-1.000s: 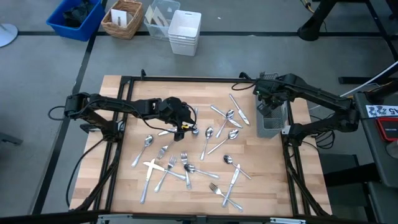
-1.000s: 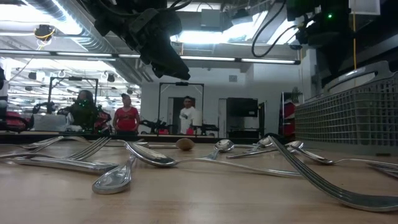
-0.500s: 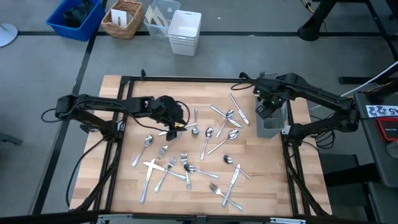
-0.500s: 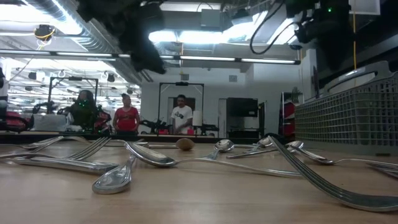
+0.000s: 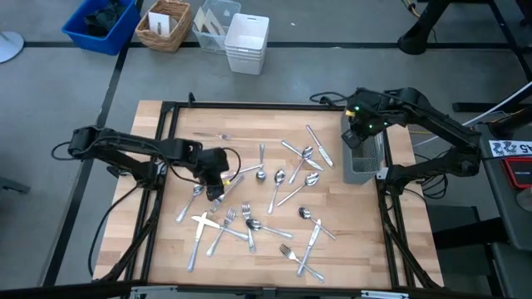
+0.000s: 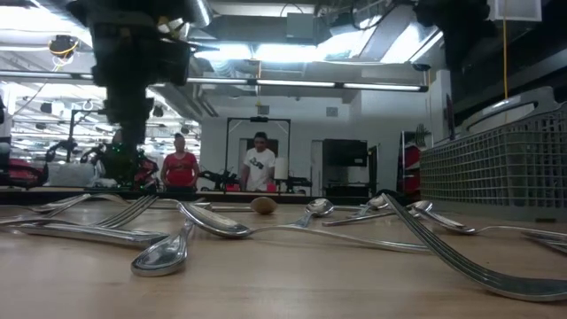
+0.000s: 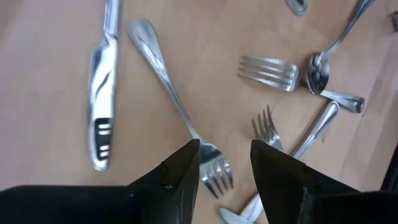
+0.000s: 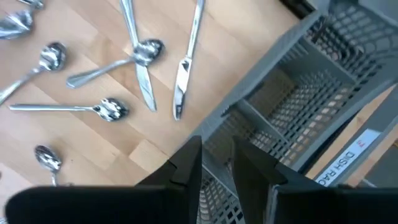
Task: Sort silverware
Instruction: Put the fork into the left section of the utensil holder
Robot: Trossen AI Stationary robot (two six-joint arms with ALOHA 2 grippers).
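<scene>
Two pincers, scattered silverware

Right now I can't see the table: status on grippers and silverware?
Left gripper open above a shiny metal fork. Right gripper open, empty, over the grey mesh caddy. Silverware scattered on table. Nothing blocking.

Bare tabletop along the far-left edge, scattered silverware crowding the middle and near side, caddy blocking far-right corner
</scene>
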